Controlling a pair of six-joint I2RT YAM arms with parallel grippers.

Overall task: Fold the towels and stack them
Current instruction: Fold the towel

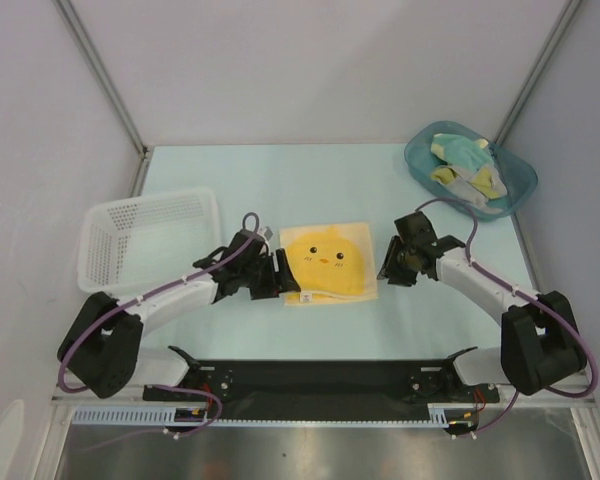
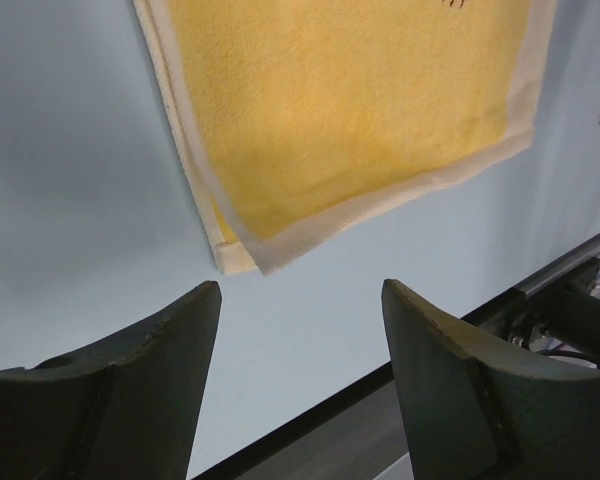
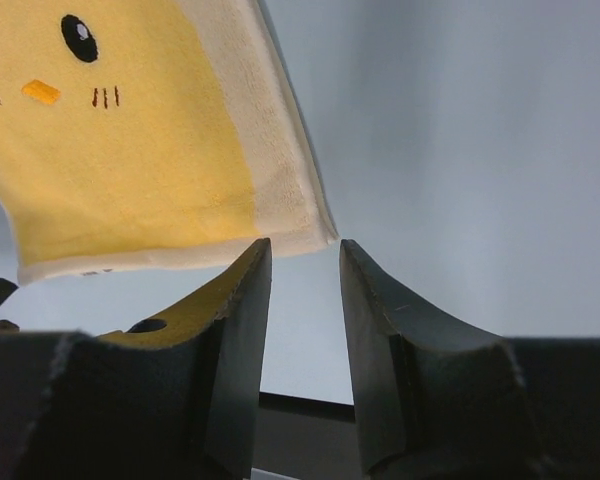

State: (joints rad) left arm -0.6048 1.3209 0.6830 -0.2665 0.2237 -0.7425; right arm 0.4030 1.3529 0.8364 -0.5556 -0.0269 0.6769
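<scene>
Chick towel lies flat near the middle of the table, face up and directly between the two arms, its edges running nearly square with the table's near edge. The left wrist view shows two layers at its near corner, so it looks already doubled over. The left claw sits at the towel's near-left corner, and from above appears to touch or overlap that edge. Its jaws are spread wide with nothing between them, and in its own camera the layered corner lies just ahead of the fingertips. The right claw is just beside the towel's right edge, a strip of bare table showing between them from above. Its jaws are parted only narrowly and grip nothing, and the near-right corner lies just ahead of their tips in its wrist view. Both claws therefore face inward along the towel's left-to-right axis, each lined up on one near corner. Another fold would most likely mean pinching those two corners and carrying them toward the far edge. The remaining towels are bunched in the teal tub at the far right corner, well apart from the left arm and clearly nearer the right one. If the next step is fetching one of them, that reach would fall to the right arm. The white mesh basket stands at the left, beside the left arm.
</scene>
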